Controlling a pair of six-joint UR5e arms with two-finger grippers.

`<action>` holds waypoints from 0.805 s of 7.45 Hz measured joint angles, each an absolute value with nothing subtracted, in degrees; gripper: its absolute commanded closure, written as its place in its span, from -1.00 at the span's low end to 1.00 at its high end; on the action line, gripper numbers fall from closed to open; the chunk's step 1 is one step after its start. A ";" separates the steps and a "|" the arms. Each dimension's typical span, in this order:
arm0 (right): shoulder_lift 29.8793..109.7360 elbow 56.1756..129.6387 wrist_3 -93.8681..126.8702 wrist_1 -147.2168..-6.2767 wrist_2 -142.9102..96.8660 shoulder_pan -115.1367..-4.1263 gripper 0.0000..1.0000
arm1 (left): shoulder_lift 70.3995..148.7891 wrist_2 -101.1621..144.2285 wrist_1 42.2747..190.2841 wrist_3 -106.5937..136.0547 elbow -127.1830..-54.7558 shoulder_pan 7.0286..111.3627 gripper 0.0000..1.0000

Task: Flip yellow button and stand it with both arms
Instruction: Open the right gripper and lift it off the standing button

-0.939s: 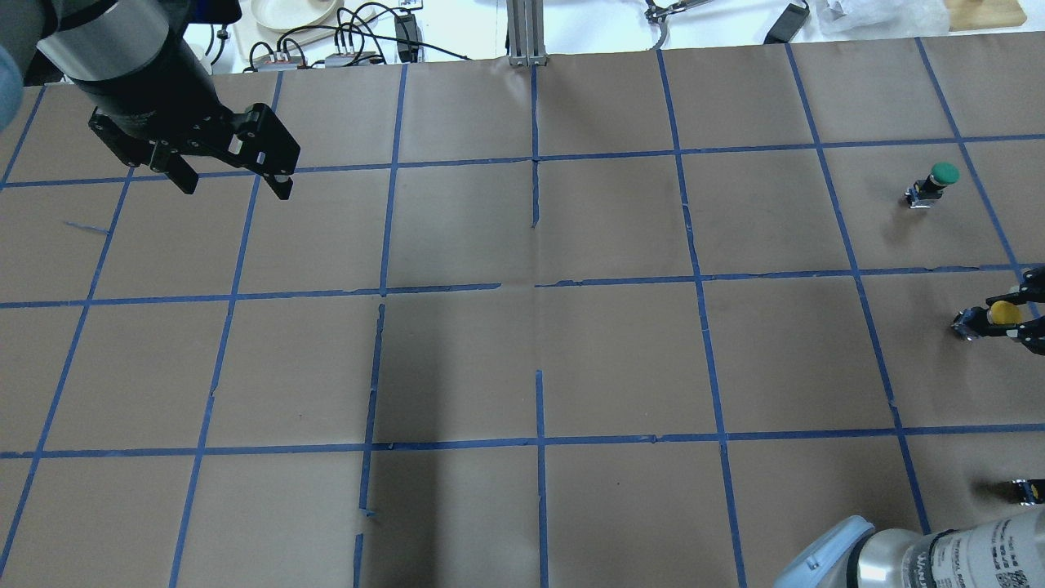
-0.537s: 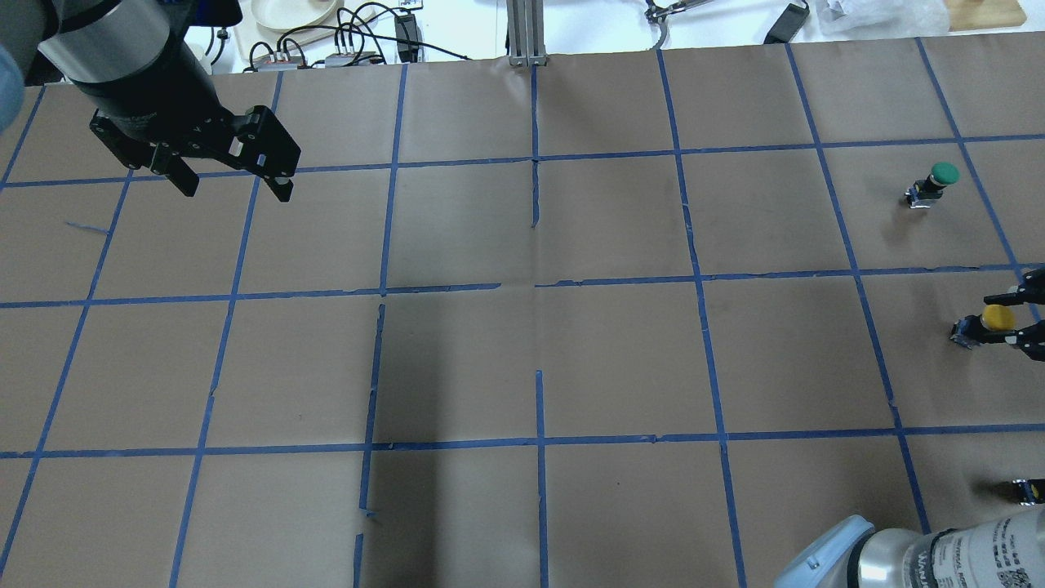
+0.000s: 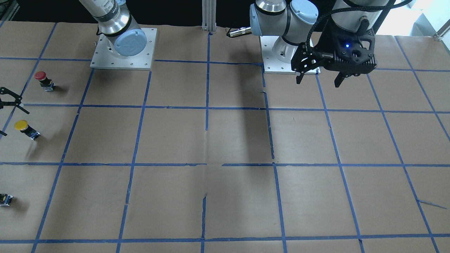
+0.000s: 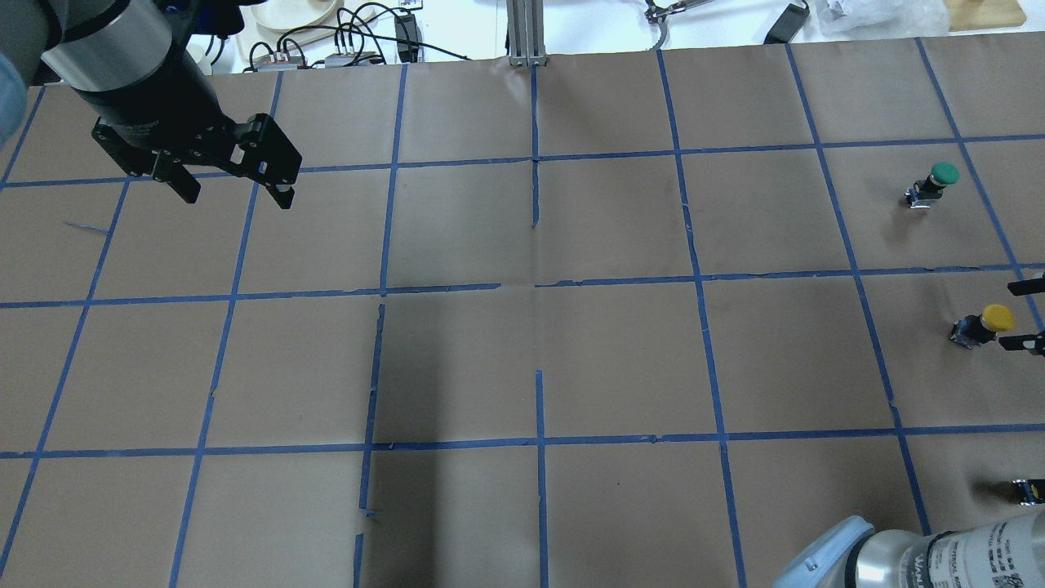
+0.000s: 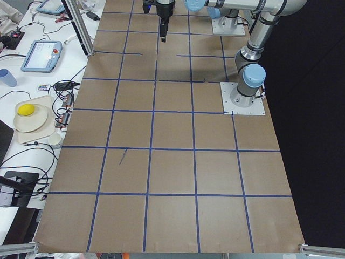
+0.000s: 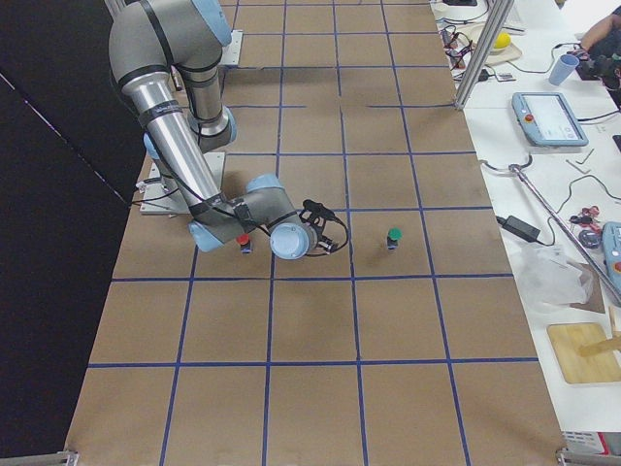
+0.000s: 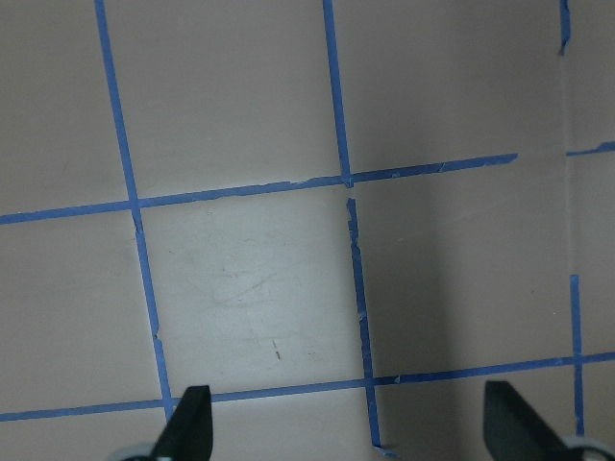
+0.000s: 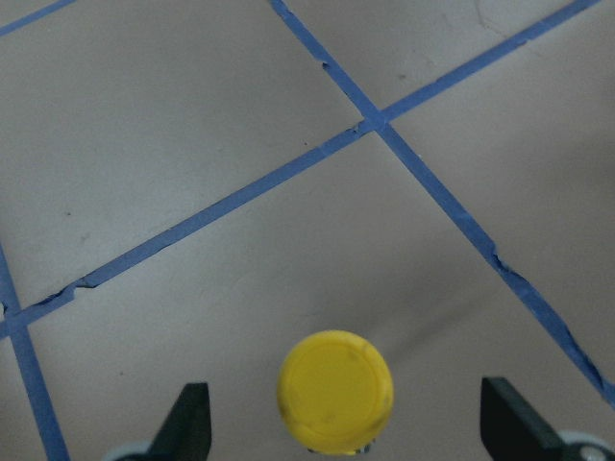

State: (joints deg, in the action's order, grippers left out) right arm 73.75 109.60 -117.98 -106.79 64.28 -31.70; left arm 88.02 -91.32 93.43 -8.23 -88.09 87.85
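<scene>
The yellow button stands on its black-and-grey body with its cap up, at the right edge of the table. It also shows in the front view and from above the cap in the right wrist view. My right gripper is open. Its fingers stand on either side of the button without touching it, as the right wrist view shows. My left gripper is open and empty, hanging above the far left of the table.
A green-capped button stands beyond the yellow one. A red-capped button stands near the right arm's base. The red-capped button's dark body shows at the near right edge. The table is brown paper with blue tape lines.
My right gripper was shut on the yellow button; it has opened and drawn back a little to the right. The button stays standing. The left gripper has barely moved.
</scene>
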 measured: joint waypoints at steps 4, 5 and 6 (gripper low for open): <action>85.45 107.34 -84.96 -105.80 72.57 -37.02 -1.00 | 88.30 -91.32 93.43 -8.26 -87.28 87.80 -0.99; 88.76 107.30 -73.44 -104.76 74.50 -39.29 -1.00 | 88.32 -91.32 93.43 -8.26 -87.25 87.80 -0.99; 91.86 107.28 -61.87 -103.14 76.83 -42.21 -1.00 | 88.32 -91.29 93.43 -8.26 -87.23 87.80 -0.99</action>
